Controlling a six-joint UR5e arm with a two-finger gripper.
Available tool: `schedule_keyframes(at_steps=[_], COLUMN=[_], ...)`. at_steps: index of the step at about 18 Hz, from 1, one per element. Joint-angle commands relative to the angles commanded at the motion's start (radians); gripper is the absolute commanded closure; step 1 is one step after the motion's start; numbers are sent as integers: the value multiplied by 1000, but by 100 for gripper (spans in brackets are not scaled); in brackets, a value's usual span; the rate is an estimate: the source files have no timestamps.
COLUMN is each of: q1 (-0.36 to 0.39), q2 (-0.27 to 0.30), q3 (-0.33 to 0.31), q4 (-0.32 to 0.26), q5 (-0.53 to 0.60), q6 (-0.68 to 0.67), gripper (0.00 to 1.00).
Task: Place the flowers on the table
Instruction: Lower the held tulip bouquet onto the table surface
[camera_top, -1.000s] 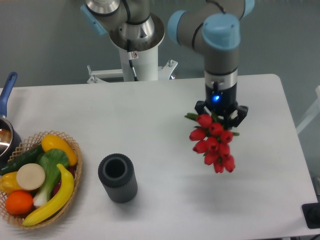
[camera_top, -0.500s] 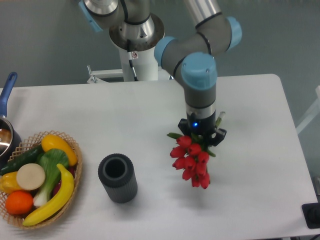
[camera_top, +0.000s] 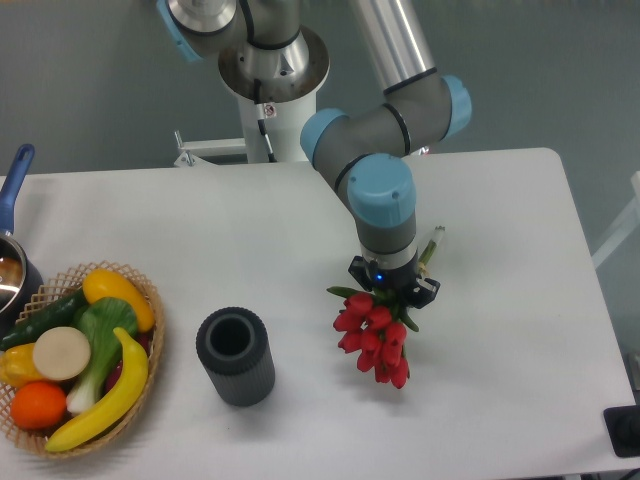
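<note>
Below the gripper (camera_top: 392, 290) we saw the flowers (camera_top: 375, 338) hanging, its jaws clamped on their stems above the table (camera_top: 520, 330). We judged the bunch light, soft and easily crushed, best held at the tied stems, not the blooms.

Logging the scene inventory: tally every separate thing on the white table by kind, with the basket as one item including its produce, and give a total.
Bunch of red tulips, held by the gripper: 1
Dark ribbed vase: 1
Wicker basket of produce: 1
Pot with blue handle, at the left edge: 1
Total: 4
</note>
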Motion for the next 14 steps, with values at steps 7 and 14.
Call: schedule_keyframes(at_steps=[7, 14], q1=[-3, 6], q2=[-31, -9], q3=[0, 11], q4=[8, 6], q5=[18, 15], q6=[-3, 5], gripper=[55, 0])
